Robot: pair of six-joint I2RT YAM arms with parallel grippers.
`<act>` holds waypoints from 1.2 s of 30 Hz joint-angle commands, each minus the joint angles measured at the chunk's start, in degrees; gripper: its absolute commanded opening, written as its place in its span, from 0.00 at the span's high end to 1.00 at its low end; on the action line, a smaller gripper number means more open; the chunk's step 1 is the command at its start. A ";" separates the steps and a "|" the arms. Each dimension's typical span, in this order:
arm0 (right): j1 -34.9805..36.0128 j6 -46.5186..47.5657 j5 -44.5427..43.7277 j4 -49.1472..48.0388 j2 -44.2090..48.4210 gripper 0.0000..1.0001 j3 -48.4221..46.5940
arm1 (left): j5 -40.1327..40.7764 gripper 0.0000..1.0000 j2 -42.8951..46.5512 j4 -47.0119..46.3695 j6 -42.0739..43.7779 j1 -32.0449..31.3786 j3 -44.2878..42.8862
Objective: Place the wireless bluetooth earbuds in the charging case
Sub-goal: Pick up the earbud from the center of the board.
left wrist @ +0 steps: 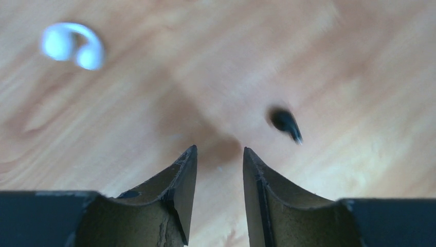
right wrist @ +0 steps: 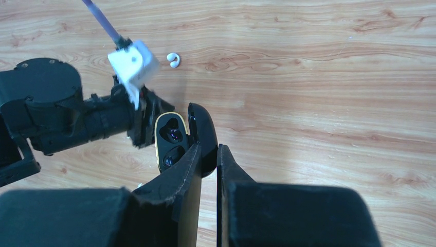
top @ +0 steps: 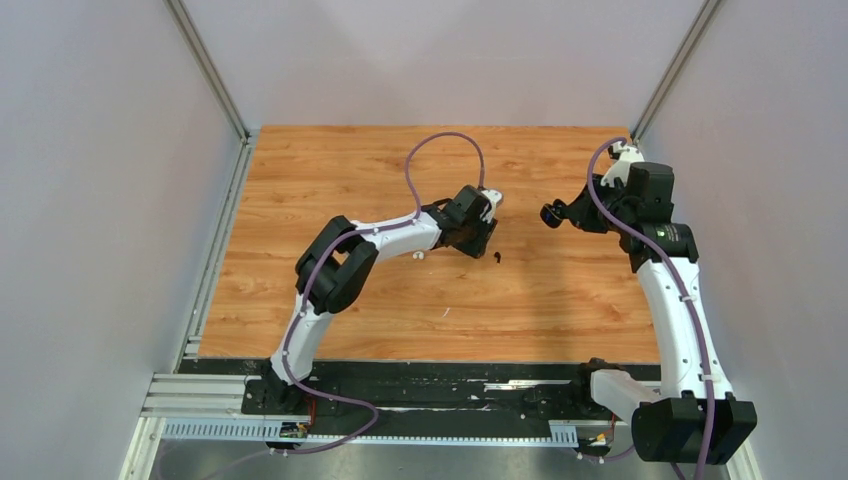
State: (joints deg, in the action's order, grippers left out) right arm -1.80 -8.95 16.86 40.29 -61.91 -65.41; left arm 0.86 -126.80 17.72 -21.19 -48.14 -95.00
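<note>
My right pincer is squeezed almost closed on the black charging case. It pinches the case by the flipped-up lid, so the gold-rimmed opening and its two dark wells face my left arm. My left pincer stands partly open with nothing between the jaws, only bare wooden table showing through the gap. It points down just to the left of the case. A black earbud lies on the wood left of the case and a little nearer my bases, just off the right fingertip of the left pincer and not touching it; it is blurred in the wrist view. A white earbud, curled like a hook, lies farther left of the case, well apart from the black one.
</note>
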 commanded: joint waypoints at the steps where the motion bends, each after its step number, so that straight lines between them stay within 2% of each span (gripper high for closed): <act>1: -0.48 0.16 0.21 -0.58 2.16 1.00 -0.33 | -21.36 0.53 8.33 -6.98 24.75 0.17 5.77; 2: -0.53 0.30 0.11 -0.65 2.22 1.00 0.01 | -24.43 0.52 9.49 -6.29 32.41 0.71 6.00; 4: -0.57 0.34 0.22 -0.65 2.48 1.00 0.63 | -30.14 0.51 9.89 -3.26 41.35 1.15 5.11; 6: -0.57 0.13 0.57 -0.65 2.50 1.00 1.01 | -34.38 0.51 8.50 1.02 46.87 1.46 2.41; 8: -0.57 -0.12 0.86 -0.65 2.46 1.00 1.08 | -36.71 0.52 6.48 3.40 48.82 1.80 -0.68; 16: -0.75 1.17 0.20 0.49 3.12 1.00 0.42 | -40.01 0.54 0.89 -3.89 48.73 2.66 -4.37; 22: -1.05 1.17 0.22 0.58 3.33 1.00 1.07 | -42.65 0.56 -3.09 3.23 58.64 3.05 -10.01; 29: -1.70 0.78 0.52 0.34 2.94 1.00 1.49 | -43.21 0.55 -5.22 9.97 70.58 3.14 -12.50; 36: -2.41 0.51 0.72 0.05 2.04 1.00 1.42 | -41.43 0.55 -7.78 10.68 71.63 3.05 -15.04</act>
State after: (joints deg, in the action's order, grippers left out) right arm -3.66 -8.27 17.04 41.36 -59.86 -63.68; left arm -40.47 -132.90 27.40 47.33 -45.01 -106.72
